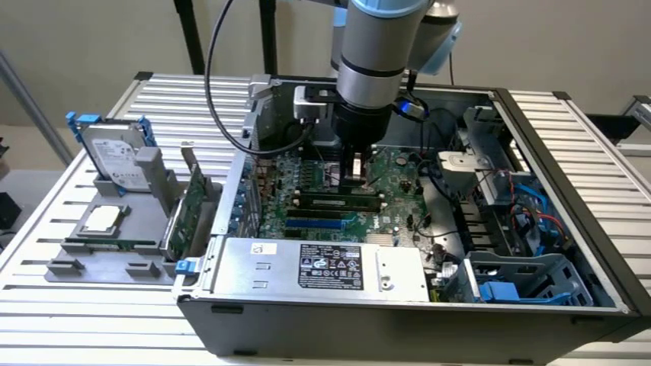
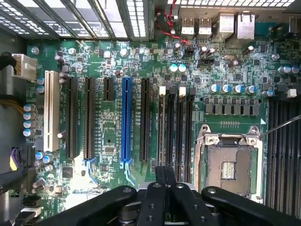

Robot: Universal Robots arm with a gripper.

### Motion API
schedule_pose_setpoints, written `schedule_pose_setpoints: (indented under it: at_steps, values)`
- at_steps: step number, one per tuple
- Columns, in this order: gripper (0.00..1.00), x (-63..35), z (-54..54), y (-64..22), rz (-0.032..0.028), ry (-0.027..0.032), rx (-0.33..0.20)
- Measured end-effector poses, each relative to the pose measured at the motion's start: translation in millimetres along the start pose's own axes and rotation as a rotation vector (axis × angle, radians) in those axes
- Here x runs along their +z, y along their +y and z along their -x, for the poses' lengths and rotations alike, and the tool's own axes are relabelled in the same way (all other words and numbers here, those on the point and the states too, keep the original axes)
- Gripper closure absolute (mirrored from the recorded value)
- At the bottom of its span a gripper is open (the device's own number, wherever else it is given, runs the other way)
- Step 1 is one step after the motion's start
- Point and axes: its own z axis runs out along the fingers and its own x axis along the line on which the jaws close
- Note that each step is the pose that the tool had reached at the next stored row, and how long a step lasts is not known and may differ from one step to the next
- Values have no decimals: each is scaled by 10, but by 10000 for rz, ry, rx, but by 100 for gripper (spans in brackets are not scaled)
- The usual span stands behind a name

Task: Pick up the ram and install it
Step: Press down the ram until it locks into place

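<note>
While over the motherboard (image 2: 117,117), gripper (image 2: 165,176) inside computer case (image 1: 569,152) (lid off).

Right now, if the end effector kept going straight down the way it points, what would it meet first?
Probably the memory slots on the motherboard: the end effector hangs directly over them, holding what looks like the ram edge-down. Depth is unclear.

Beige wall (image 1: 91,38), slatted metal table (image 1: 61,305)

The tool (image 1: 356,169) hangs low over the motherboard (image 1: 336,191) inside the open case (image 1: 407,320).
</note>
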Motion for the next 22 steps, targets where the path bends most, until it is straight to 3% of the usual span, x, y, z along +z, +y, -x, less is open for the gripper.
schedule_pose_setpoints:
  at_steps: [22]
  values:
    - [100, -1, 0, 0, 1, 2, 1]
